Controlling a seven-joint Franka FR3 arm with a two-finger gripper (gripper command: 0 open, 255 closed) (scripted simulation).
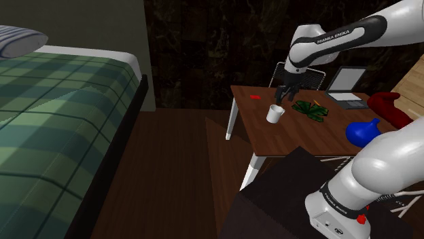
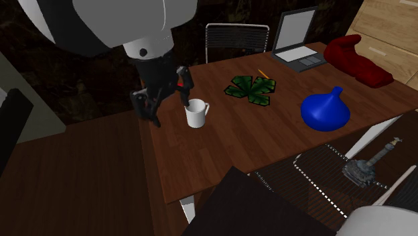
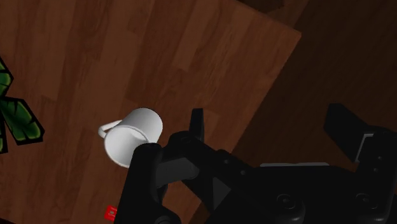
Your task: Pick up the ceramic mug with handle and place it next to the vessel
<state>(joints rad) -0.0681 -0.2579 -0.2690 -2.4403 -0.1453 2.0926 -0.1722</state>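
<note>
White mug [image 2: 196, 114]: upright on the brown wooden table [image 2: 221, 161], near the table edge at the second exterior view's left, with its handle turned toward the leaf mat.
Inside the mug: mouth up, nothing seen in it.
Black gripper [image 2: 167, 100]: hangs low just beside the mug, on the side away from the handle. The mug is outside the gap and is not held.
Its fingers [image 3: 196, 127]: spread wide with nothing between them. One is over the wood close to the mug, the other over the dark floor past the table's edge.
Blue vessel [image 2: 325, 110]: round-bellied with a narrow neck, standing well apart from the mug toward the second exterior view's right. Its inside cannot be seen.
In the way: a green leaf mat [image 2: 251, 88] lies flat between mug and vessel, a little toward the laptop side. The wood on the nearer side is bare.
Open laptop [image 2: 298, 40]: at the table's far edge.
Red cloth [image 2: 355, 59]: bunched beside the laptop.
Red chip [image 1: 255, 96]: small, flat on the wood near the gripper.
Wire chair [image 2: 236, 37]: behind the table's far edge.
Plaid bed [image 1: 61, 129]: green, at the shoulder view's left, well apart from the table.
</note>
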